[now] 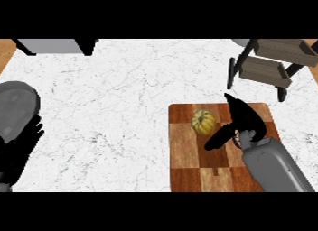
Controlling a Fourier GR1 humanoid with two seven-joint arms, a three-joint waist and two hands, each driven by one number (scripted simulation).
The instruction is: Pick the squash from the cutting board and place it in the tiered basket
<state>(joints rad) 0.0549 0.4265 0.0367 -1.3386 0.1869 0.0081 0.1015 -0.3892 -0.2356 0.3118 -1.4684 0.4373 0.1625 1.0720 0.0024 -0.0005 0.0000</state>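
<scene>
A small yellow-green squash [202, 122] lies on the upper part of the wooden cutting board [188, 162] at the counter's lower right. My right hand [245, 118] hovers over the board just right of the squash, fingers stretched toward the far side and thumb [216, 138] reaching down-left below the squash. It holds nothing. The tiered basket [275, 61], with grey-brown wooden trays on a black frame, stands at the far right corner. My left hand [11, 153] rests open at the left edge.
A grey round pan or lid [11, 108] lies at the left edge, partly under my left hand. A grey appliance [55, 46] stands at the far left corner. White marble counter [115, 103] stretches between the board and the left side.
</scene>
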